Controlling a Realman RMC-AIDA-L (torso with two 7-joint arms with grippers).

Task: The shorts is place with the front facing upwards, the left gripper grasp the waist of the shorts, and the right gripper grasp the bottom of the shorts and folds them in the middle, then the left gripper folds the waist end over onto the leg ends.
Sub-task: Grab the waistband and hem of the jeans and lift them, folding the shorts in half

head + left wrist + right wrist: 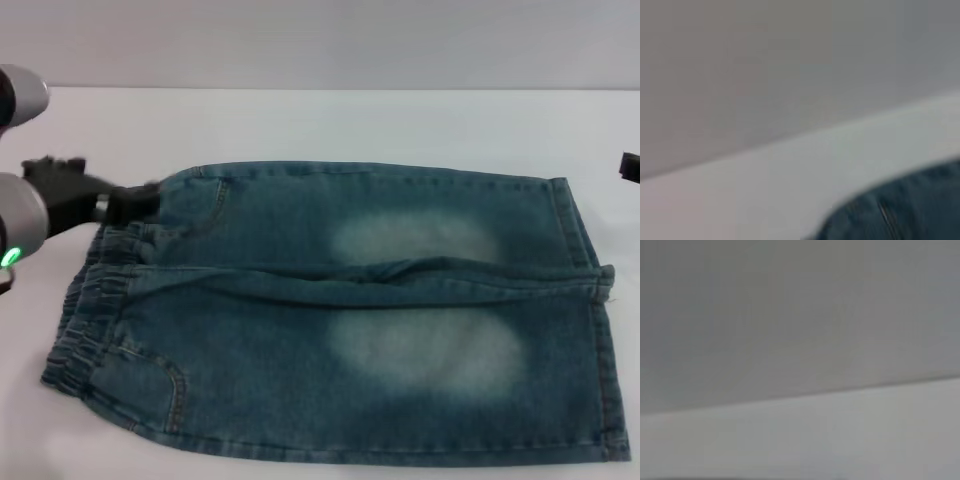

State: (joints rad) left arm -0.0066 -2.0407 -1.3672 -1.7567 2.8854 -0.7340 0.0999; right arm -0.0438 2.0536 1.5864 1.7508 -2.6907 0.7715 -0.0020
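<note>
The shorts lie flat on the white table, front up, with pale faded patches on both thighs. Their gathered elastic waist is at the left and the leg ends are at the right. My left gripper is at the far corner of the waist, its black tip in the air above the denim edge. In the left wrist view a corner of the shorts shows on the table. Only a small black part of my right gripper shows at the right edge, beyond the far leg end and apart from the cloth.
The white table runs back to a pale wall. The right wrist view shows only the table surface and the wall. A crease runs along the middle of the shorts between the two legs.
</note>
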